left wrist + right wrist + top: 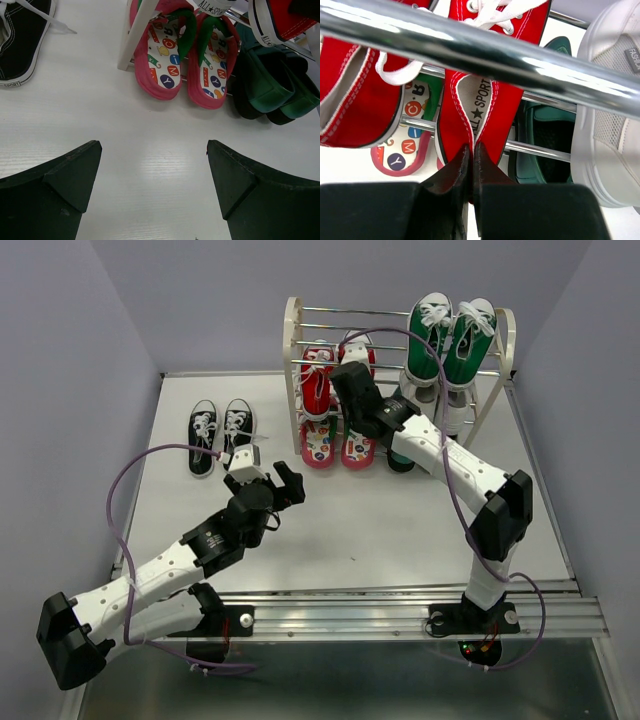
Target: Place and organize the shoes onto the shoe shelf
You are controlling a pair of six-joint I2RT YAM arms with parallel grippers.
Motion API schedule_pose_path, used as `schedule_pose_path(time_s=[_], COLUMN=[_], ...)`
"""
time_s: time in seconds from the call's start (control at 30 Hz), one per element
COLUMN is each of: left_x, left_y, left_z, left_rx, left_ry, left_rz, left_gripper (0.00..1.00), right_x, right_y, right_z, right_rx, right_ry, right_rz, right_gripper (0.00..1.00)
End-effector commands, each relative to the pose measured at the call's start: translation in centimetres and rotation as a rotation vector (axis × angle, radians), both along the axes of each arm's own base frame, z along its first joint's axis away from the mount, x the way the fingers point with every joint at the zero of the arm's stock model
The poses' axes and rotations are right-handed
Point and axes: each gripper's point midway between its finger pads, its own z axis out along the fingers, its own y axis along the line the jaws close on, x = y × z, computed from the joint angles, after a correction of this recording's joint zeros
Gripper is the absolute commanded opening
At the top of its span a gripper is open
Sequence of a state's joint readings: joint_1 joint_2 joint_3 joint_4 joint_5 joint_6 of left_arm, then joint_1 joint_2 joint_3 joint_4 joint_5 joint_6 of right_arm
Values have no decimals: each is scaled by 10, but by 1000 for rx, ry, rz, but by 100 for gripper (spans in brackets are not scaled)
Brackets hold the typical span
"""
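Two shoes are not on the shoe shelf (pixel 292 350) yet: the black-white sneakers (pixel 220 430). They sit side by side on the table (pixel 400 530), to the left of the shelf and apart from it. Their long way runs from near me to far from me, the same way the shelf shoes point. I cannot tell for sure which end is the toe.

My left gripper (pixel 268 480) is wide open and holds nothing. It hangs over the table, near the pair. The pair lies ahead of it and off to its left. In my left wrist view I see only one black shoe, up in the left corner, because the gripper looks at the flip-flops (pixel 185 60) on the bottom row. I think this arm should get the black pair, since it is much nearer. It would have to turn left first.

My right gripper (pixel 471 155) is squeezed nearly closed on the heel of a red sneaker (pixel 470 105). That shoe lies on the middle rods with its heel toward me and its toe pointing into the shelf. The other red sneaker (pixel 355 100) is just beside it. Dark green boots (pixel 272 85) stand to the right of the flip-flops, and green-and-white sneakers (pixel 450 335) are on top.
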State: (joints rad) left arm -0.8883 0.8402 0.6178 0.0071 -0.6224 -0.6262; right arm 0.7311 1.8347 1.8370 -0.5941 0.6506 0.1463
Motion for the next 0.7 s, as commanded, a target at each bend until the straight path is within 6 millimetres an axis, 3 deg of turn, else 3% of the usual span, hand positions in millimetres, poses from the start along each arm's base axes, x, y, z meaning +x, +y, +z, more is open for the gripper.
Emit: schedule_pose_path(time_s=[0.0, 0.47, 0.63, 0.67], left_x=[2, 1, 1, 1], left_y=[6, 13, 14, 15], left_z=[14, 12, 10, 9], left_rx=[-32, -16, -10, -9], left_ry=[-28, -11, -4, -3], left_rz=[35, 61, 70, 71], left_gripper=[99, 99, 99, 99], right_x=[22, 32, 30, 30], right_y=[3, 5, 6, 6], right_z=[65, 51, 47, 46], right_rx=[132, 144, 155, 154], right_ry=[-191, -167, -153, -154], right_rz=[-65, -68, -60, -64], right_gripper=[1, 1, 28, 29])
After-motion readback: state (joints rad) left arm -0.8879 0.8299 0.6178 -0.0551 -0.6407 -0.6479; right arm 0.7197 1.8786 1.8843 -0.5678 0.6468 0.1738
